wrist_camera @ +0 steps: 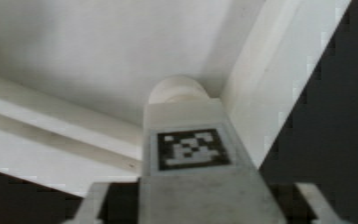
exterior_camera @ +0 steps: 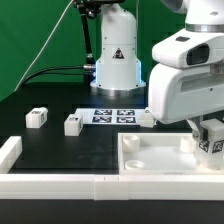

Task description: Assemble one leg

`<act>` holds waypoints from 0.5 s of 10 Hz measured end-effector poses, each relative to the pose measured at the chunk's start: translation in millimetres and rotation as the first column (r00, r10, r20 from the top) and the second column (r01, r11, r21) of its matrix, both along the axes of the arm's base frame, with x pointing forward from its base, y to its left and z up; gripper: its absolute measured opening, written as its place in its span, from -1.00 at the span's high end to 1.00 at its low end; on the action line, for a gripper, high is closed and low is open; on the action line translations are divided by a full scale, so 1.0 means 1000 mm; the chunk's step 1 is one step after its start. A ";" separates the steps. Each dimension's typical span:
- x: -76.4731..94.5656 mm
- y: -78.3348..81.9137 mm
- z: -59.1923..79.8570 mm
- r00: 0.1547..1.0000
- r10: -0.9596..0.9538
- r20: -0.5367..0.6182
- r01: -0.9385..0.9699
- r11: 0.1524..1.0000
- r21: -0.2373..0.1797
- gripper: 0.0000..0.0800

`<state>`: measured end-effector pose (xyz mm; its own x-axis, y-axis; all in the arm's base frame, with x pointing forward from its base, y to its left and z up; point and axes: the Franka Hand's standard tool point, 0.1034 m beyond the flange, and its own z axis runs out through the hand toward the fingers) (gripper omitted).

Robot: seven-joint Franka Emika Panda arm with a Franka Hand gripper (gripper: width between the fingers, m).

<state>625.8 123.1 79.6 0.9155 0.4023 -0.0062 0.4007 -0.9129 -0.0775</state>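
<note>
My gripper (exterior_camera: 211,148) is shut on a leg (exterior_camera: 213,139), a small white block with a square marker tag. It holds the leg over the right side of the large white tray-like piece (exterior_camera: 150,158). In the wrist view the leg (wrist_camera: 190,120) sits between the fingers (wrist_camera: 112,204) with its tag facing the camera. Its rounded end is close to an inner corner of the tray piece (wrist_camera: 87,50); I cannot tell whether they touch. Two more legs (exterior_camera: 37,118) (exterior_camera: 73,124) lie loose on the black table at the exterior view's left.
The marker board (exterior_camera: 112,115) lies flat behind the tray piece, with another small white block (exterior_camera: 148,119) at its right end. A low white rail (exterior_camera: 60,186) runs along the front and up the left side (exterior_camera: 9,152). The arm's base (exterior_camera: 117,60) stands at the back.
</note>
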 end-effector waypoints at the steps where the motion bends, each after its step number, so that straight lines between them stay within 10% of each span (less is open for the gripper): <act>1: 0.000 -0.001 0.000 0.999 -0.039 -0.003 0.039 0.999 -0.002 0.27; 5: -0.001 -0.003 -0.001 0.858 -0.514 -0.008 0.514 0.858 -0.017 0.27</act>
<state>625.2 119.7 78.2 0.9919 -0.1257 -0.0198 -0.1267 -0.9898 -0.0654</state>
